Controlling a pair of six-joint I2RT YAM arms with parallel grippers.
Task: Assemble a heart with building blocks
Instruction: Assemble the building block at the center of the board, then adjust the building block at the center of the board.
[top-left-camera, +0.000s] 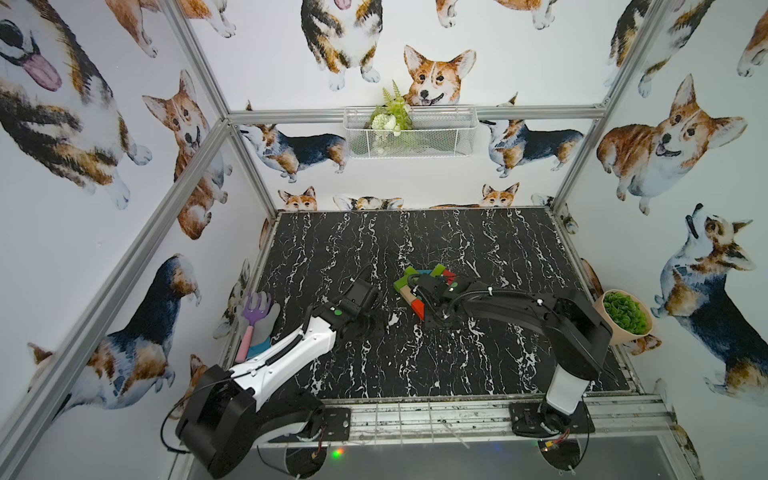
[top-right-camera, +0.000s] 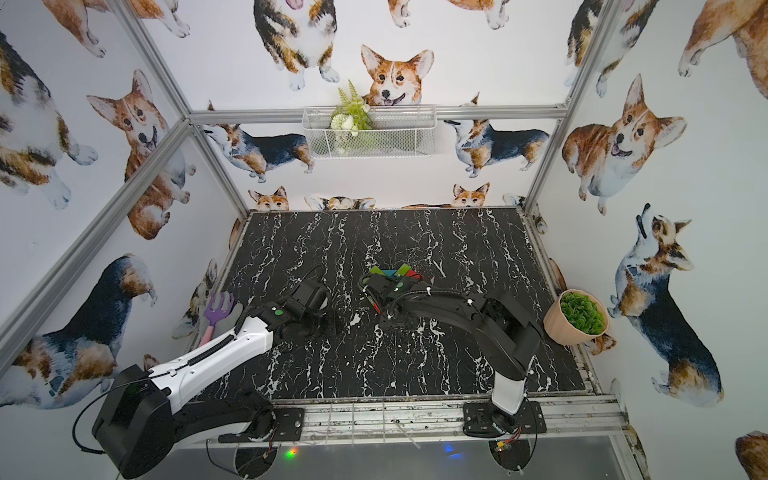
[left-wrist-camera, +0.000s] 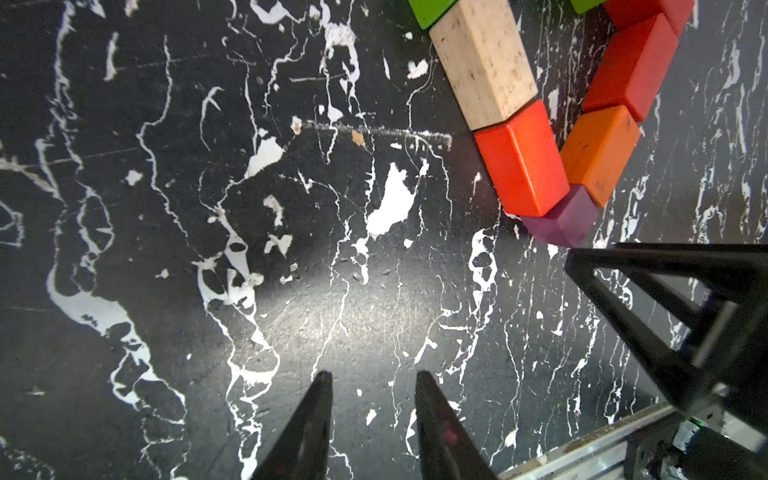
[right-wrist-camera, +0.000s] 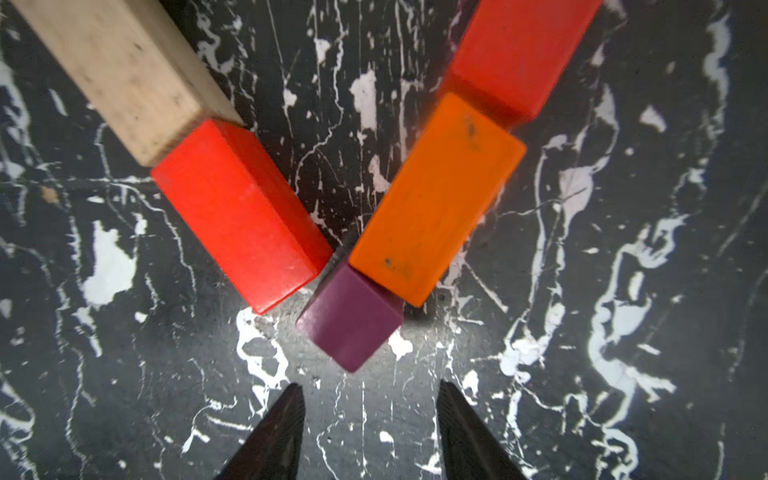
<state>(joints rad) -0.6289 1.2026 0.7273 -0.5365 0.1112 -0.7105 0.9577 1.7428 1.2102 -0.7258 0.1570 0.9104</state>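
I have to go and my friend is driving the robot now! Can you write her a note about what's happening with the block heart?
Left gripper: open, empty, over bare table.
Right gripper: open, empty, just short of the purple cube.
Heart: mid-table, partly under the right arm. The purple cube sits at the tip, between the red brick and orange brick; the beige brick continues the red side.
Left to do: the arm hides the lobes, so back off and check the top is closed.
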